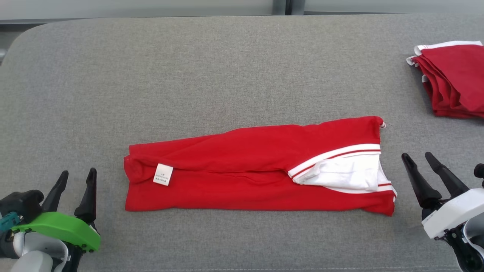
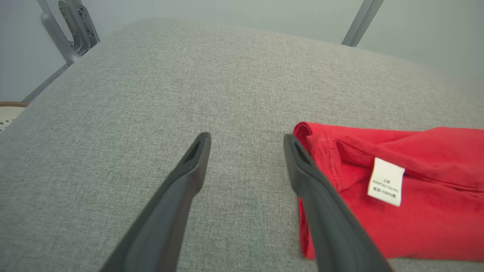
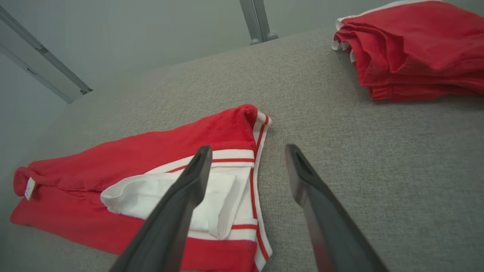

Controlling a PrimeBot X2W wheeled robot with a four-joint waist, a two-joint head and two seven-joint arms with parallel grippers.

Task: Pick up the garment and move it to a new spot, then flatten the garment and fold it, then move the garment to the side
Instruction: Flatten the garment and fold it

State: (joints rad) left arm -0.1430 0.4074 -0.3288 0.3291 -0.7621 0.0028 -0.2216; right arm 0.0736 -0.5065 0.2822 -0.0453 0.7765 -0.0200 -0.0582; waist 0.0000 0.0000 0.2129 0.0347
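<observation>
Head view: garment [image 1: 257,170] half-folded mid-frame; my left hand [image 1: 78,172], right hand [image 1: 416,155] wide, empty; next, I'd grip its ends.

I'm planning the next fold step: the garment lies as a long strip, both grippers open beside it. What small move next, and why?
Probably lower the right gripper onto the white-trimmed end of the garment and pinch it, to fold leftward. The garment lies flat but longer than the folded pile at right; this gripper and the left gripper stand open, empty.

Label [image 1: 163,175] print illegibly small — red stack [image 1: 455,77] partly beyond head view's right edge
</observation>
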